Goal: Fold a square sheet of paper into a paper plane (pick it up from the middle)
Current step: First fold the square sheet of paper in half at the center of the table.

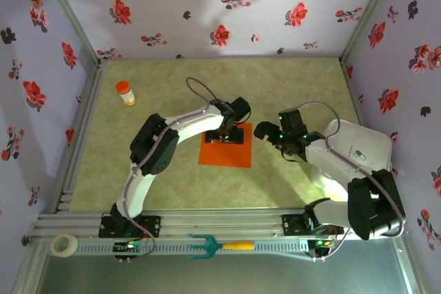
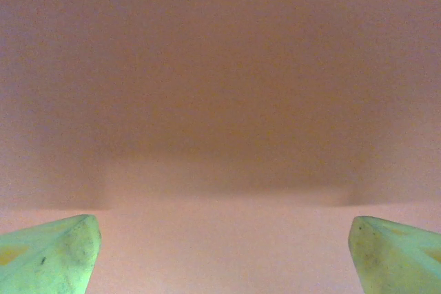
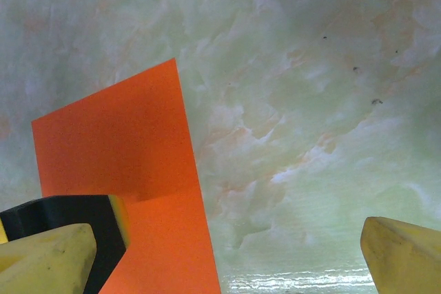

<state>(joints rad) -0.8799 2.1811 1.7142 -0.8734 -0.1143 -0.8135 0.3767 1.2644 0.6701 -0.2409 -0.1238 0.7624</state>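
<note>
The square sheet of paper (image 1: 224, 152) lies flat on the table, orange-red, near the middle. My left gripper (image 1: 227, 135) is low over the sheet's far half, open, and in the left wrist view its green fingertips (image 2: 52, 256) stand wide apart above the paper (image 2: 220, 101) with nothing between them. My right gripper (image 1: 267, 135) hovers just right of the sheet, open. In the right wrist view its yellow fingertips (image 3: 403, 256) frame bare table, with the paper's edge (image 3: 124, 156) and part of the left gripper (image 3: 69, 218) at lower left.
An orange-capped bottle (image 1: 125, 92) stands at the far left. A white tray (image 1: 358, 146) sits at the right under the right arm. On the near rail lie a tape roll (image 1: 65, 244) and a teal fork tool (image 1: 219, 245). Flowered walls enclose three sides.
</note>
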